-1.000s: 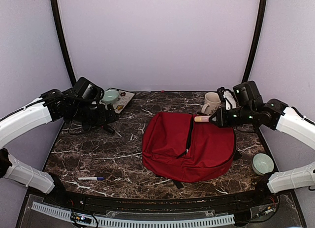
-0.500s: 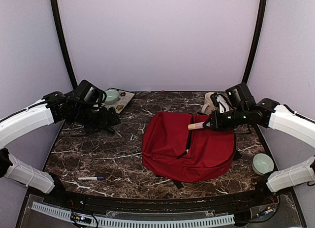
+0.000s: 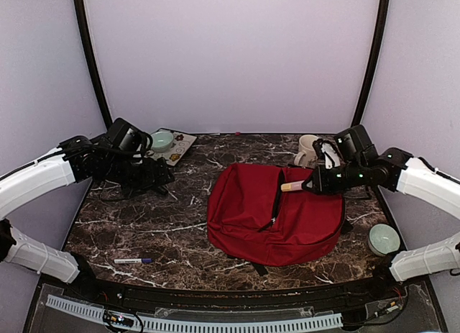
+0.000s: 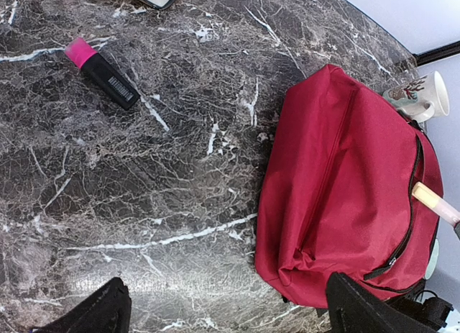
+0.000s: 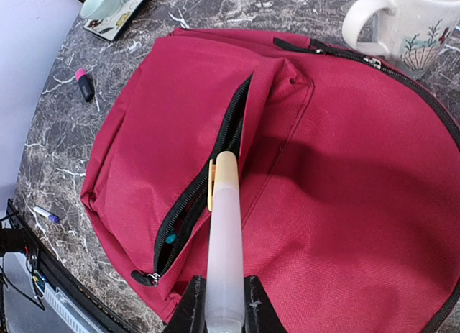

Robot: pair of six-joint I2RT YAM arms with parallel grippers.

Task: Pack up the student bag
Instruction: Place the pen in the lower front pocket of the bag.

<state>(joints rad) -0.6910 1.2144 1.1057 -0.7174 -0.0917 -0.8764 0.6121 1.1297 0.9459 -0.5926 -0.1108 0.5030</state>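
The student bag [image 3: 277,216] lies flat, red, at the table's middle right, and it also shows in the left wrist view [image 4: 345,189]. Its front pocket zipper [image 5: 208,182] stands open, with something teal inside. My right gripper [image 3: 314,183] [image 5: 224,298] is shut on a pale highlighter with an orange-yellow cap [image 5: 225,232]. It hangs above the bag, and its cap points at the open zipper. My left gripper [image 3: 159,176] [image 4: 230,311] hovers open and holds nothing, over bare table left of the bag.
A black highlighter with a pink cap [image 4: 106,73] lies on the table at the back left. A white mug [image 3: 309,149] stands behind the bag. A green bowl [image 3: 162,140] sits on a flat tray [image 3: 181,147] at the back left. Another bowl [image 3: 383,239] is at the right edge. A blue pen [image 3: 133,261] lies front left.
The right gripper has carried the pale highlighter down and a little left, closer over the bag's open zipper. The left arm has barely shifted.
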